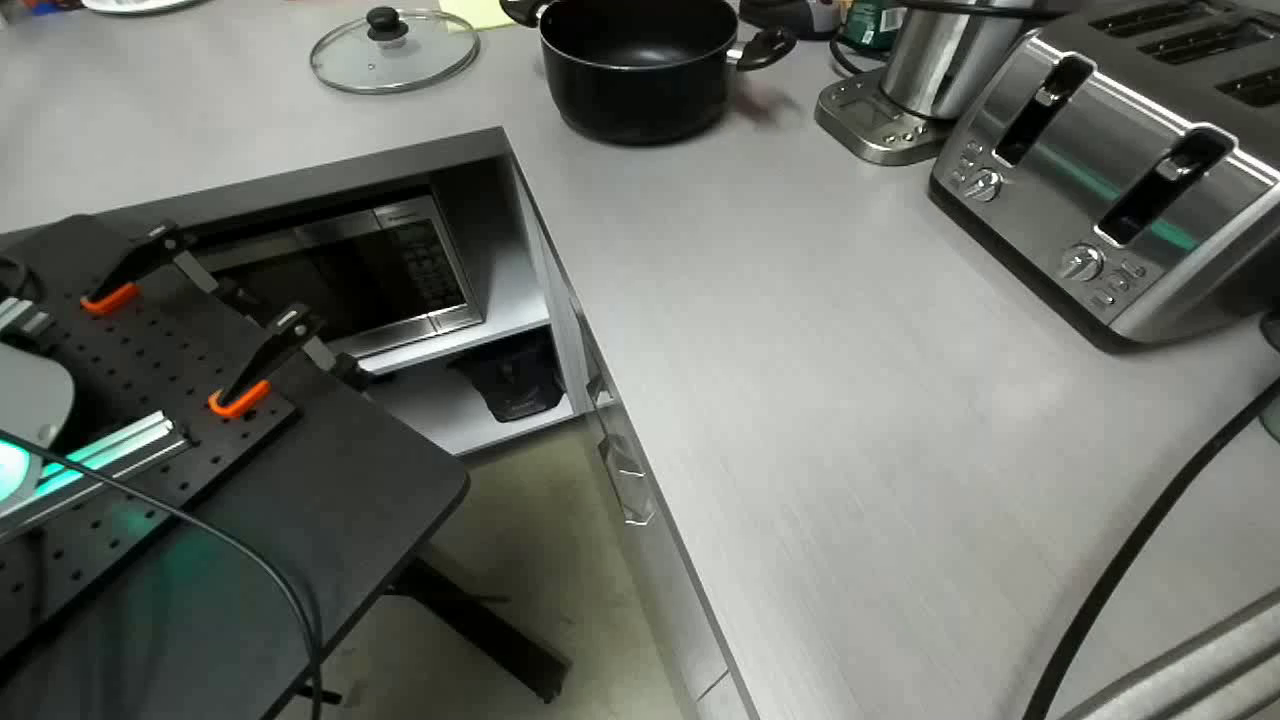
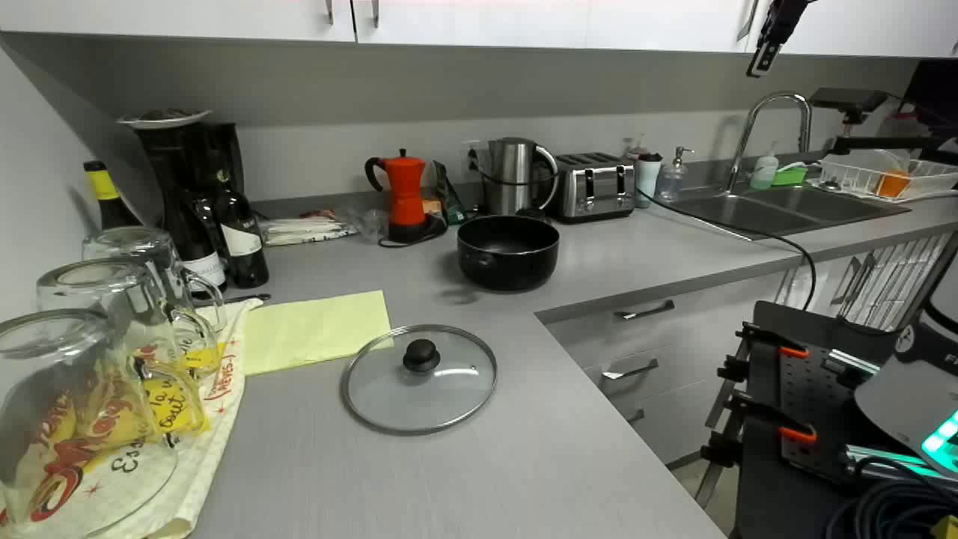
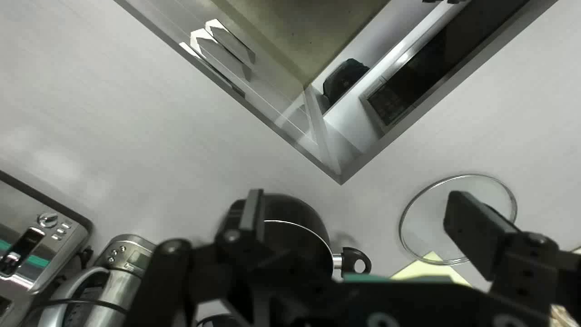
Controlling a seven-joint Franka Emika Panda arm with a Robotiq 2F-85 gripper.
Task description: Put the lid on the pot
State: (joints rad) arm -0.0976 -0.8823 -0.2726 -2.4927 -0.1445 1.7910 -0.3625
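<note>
Glass lid (image 2: 419, 383) lay near the black pot (image 2: 509, 258)
Only the wrist view showed the gripper (image 3: 356, 209) with both fingers (image 3: 473, 229) spread wide; only an exterior view, wine bottles (image 2: 241, 236) well apart from the pot

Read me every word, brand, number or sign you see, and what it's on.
"Ess", partial, on the cloth
Apparently "REVES", same cloth
"F", cut off at picture edge, near a round emblem on the robot base
Too small or blurred: markings on microwave, wine bottles, green package; other cloth lettering
</note>
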